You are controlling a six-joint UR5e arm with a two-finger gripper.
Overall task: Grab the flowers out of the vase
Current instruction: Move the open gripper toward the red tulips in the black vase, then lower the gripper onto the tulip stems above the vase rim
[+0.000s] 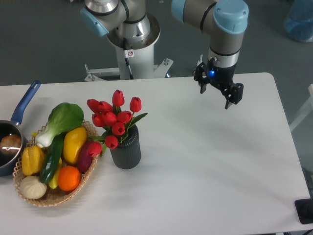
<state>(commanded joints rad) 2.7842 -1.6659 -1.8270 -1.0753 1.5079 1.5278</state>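
The flowers (pixel 113 119), a bunch of red tulips with green stems and leaves, stand in the vase (pixel 125 148), a short dark grey ribbed cylinder left of the table's middle. My gripper (pixel 215 97) hangs over the far right part of the table, well to the right of the flowers and apart from them. Its two dark fingers point down with a gap between them and hold nothing.
A wicker basket (pixel 55 195) with a leafy green, yellow peppers, a courgette, an orange and a red-purple vegetable lies right beside the vase on its left. A blue-handled saucepan (pixel 12 139) stands at the left edge. The robot's base (pixel 131 39) is behind the table.
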